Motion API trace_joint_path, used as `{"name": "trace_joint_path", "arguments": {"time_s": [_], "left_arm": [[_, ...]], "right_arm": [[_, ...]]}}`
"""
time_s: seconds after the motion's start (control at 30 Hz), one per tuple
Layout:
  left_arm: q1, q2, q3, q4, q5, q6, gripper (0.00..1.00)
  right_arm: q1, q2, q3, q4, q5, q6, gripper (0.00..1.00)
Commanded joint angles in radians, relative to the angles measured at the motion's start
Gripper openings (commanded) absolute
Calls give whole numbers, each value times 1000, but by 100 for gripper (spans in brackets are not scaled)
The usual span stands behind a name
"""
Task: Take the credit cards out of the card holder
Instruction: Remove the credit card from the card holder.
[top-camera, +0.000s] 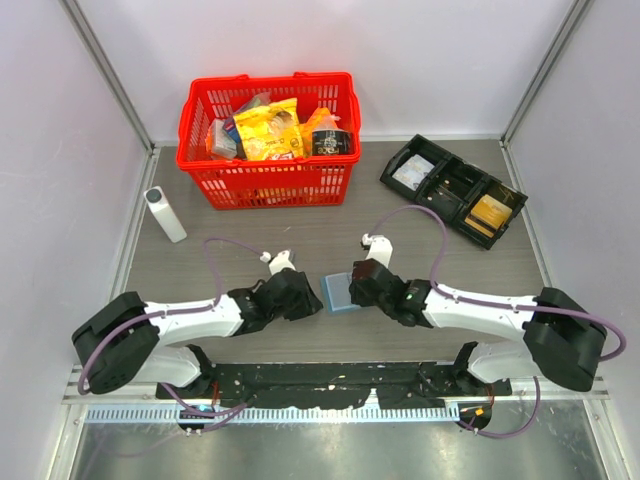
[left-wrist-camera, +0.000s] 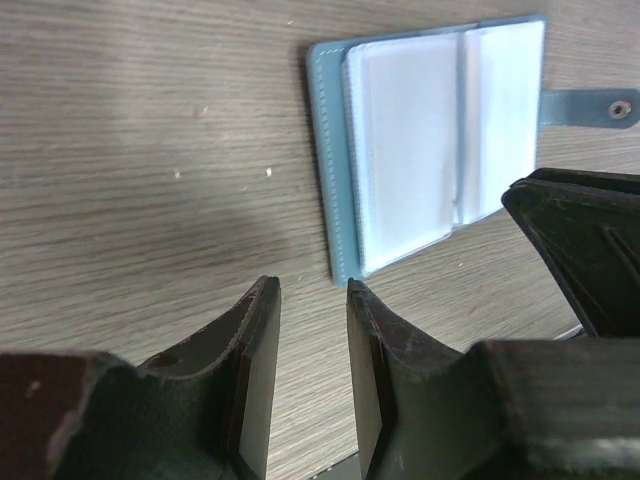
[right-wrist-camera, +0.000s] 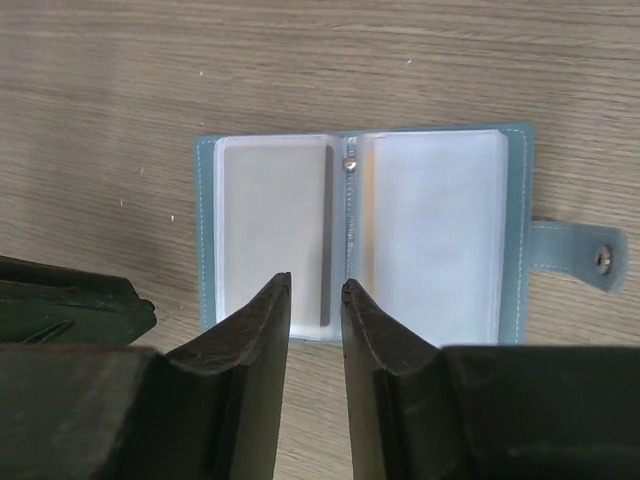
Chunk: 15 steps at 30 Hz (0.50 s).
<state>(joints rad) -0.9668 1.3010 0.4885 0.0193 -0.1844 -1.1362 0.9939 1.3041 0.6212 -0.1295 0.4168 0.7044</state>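
Observation:
The card holder (top-camera: 338, 292) lies open flat on the table between my two grippers, blue outside, with pale clear sleeves (right-wrist-camera: 430, 235) inside. In the right wrist view its left sleeve looks pale grey with a dark stripe. My right gripper (right-wrist-camera: 316, 285) is open a little, its tips over the holder's near edge and nothing clamped between them. Just left of the holder (left-wrist-camera: 420, 130), my left gripper (left-wrist-camera: 313, 288) is also open a little, and only bare table shows in the gap. The holder's snap strap (right-wrist-camera: 580, 255) sticks out to the side.
At the back stands a red basket (top-camera: 268, 185) full of packets. A black compartment tray (top-camera: 450, 190) at the back right holds a tan-gold item (top-camera: 490, 212). A white bottle (top-camera: 165, 214) stands at the left. The right gripper's finger (left-wrist-camera: 590, 240) shows in the left wrist view.

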Motion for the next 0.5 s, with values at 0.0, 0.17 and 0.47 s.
{"name": "trace_joint_path", "arguments": {"time_s": [0.0,0.17,0.47], "left_arm": [[19,32,48,89,-32,26,37],[72,89,38,203,32,26,37],[135,170,59,255,108,19,40]], "right_arm": [[-57,-54,-49,114,-81,-6,35],[-116,-63,-95,189,-153,-10,38],[-193,-29,-164,245,-260,43,35]]}}
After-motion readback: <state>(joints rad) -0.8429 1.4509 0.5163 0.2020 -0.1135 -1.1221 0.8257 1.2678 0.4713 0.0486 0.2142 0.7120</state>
